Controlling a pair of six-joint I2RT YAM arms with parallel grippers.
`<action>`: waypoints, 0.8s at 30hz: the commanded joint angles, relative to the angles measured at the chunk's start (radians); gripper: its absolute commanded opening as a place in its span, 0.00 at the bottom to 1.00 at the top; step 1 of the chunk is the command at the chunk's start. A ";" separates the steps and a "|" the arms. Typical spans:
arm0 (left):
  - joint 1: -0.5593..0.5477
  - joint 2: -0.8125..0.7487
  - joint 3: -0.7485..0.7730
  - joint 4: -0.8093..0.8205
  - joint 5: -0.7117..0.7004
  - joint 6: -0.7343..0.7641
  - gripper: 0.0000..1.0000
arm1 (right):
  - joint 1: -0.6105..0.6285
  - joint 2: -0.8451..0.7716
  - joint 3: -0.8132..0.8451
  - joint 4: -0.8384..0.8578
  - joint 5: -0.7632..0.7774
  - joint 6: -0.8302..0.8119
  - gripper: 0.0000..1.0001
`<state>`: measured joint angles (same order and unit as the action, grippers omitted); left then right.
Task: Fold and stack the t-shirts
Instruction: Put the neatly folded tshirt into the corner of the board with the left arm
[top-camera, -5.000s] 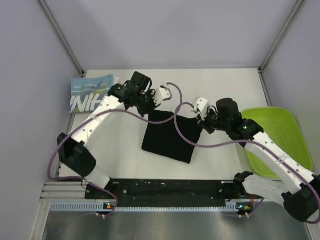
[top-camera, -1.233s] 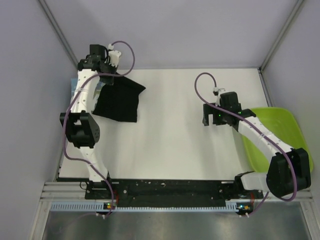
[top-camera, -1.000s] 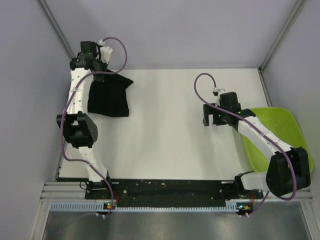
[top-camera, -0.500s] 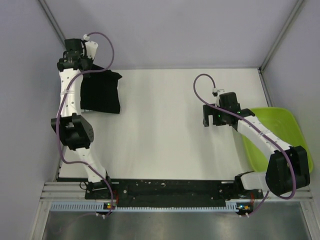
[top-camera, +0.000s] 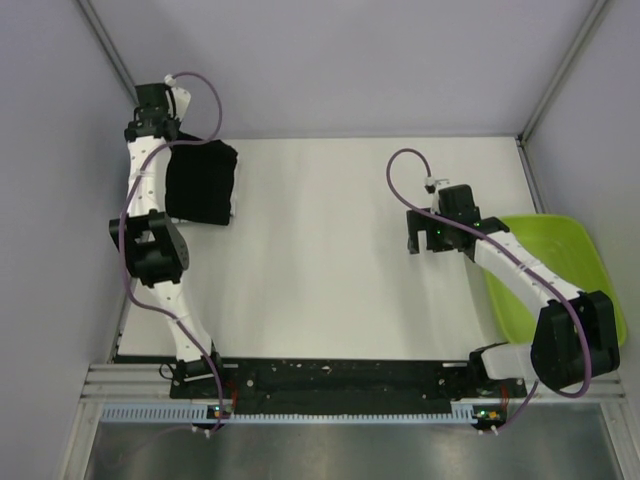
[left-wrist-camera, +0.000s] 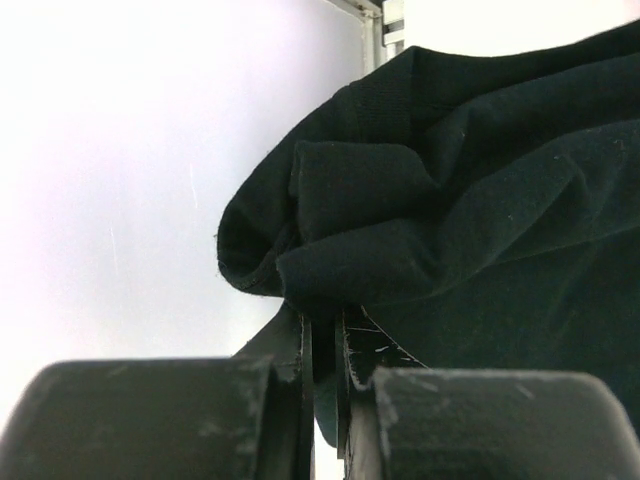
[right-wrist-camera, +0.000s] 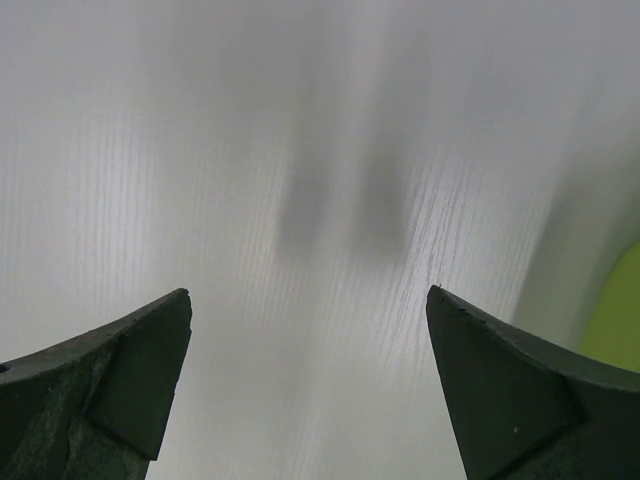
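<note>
The folded black t-shirt (top-camera: 200, 183) lies at the table's far left. My left gripper (top-camera: 163, 138) is at its far left corner and is shut on the shirt's edge. The left wrist view shows bunched black cloth (left-wrist-camera: 460, 200) pinched between the nearly closed fingers of the left gripper (left-wrist-camera: 325, 325). The light blue t-shirt does not show; the black one covers the spot. Over bare table at the right, my right gripper (top-camera: 412, 238) is wide open. The right wrist view shows nothing between the right gripper's (right-wrist-camera: 306, 300) fingers.
A lime-green tray (top-camera: 560, 270) sits at the right edge, just beyond my right arm. Grey walls and metal frame posts close in the table on the left, back and right. White tabletop (top-camera: 320, 250) stretches between the two arms.
My left arm has carried the black t-shirt from mid-table to the far left, shifting it slightly further left in the last second. The right arm, earlier at the shirt, has moved down and away.
</note>
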<state>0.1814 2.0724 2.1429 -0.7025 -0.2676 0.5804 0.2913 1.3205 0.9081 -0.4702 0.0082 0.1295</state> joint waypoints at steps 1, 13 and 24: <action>0.020 0.032 0.021 0.173 -0.143 0.056 0.00 | -0.003 0.009 0.008 0.007 0.015 -0.018 0.99; 0.061 0.173 0.095 0.222 -0.252 0.088 0.75 | -0.004 0.016 0.008 0.001 -0.005 -0.024 0.99; -0.075 -0.048 -0.098 0.149 0.152 -0.062 0.59 | -0.003 0.046 0.009 0.001 -0.059 -0.024 0.99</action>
<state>0.1925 2.1582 2.0758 -0.5568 -0.3248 0.5858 0.2913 1.3590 0.9081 -0.4808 -0.0315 0.1120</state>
